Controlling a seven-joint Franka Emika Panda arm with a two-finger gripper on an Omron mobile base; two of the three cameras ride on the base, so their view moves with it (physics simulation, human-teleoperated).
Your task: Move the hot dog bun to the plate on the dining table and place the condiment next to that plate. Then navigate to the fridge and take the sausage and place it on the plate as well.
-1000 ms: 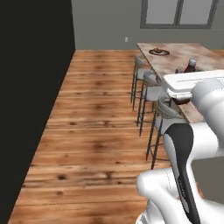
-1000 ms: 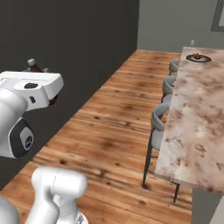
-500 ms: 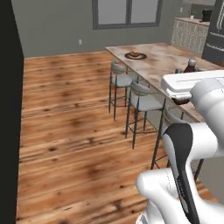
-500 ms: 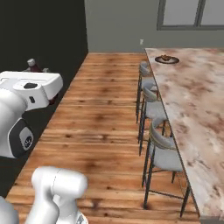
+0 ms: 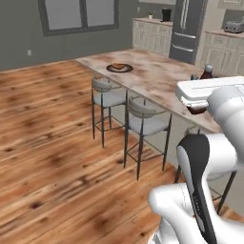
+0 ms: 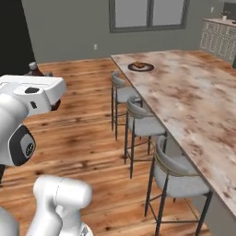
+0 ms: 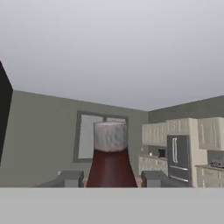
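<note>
Claw (image 7: 112, 178): clamped on condiment bottle (image 7: 110, 159); in hand view one dark finger tip (image 7: 70, 178) sat each side of the bottle's dark red body, touching it.
Condiment bottle: upright in claw, pale grey cap on top, held off the bench; in left base view its cap and neck (image 5: 207, 72) stuck up behind the white hand; in right base view cap (image 6: 32, 67) just visible above the hand.
Bench (image 5: 164, 81): long marbled dining top, ran away from the base; in right base view it filled the right side (image 6: 193, 99).
Plate (image 5: 119, 68): dark, round, near far end of bench, well apart from claw; same plate in right base view (image 6: 141, 67).
Hot dog bun (image 5: 118, 66): brownish item lying on plate; too small to tell detail. Also seen in right base view (image 6: 139, 65).
Stools (image 5: 142, 119): grey-seated, metal legs, lined along near side of bench, pushed partly under.
Fridge (image 5: 186, 26): steel, 2-door, far wall past bench end, betw. pale cabinets.
Floor (image 5: 47, 138): wood planks.
Window (image 6: 148, 13): grey wall behind bench.
</note>
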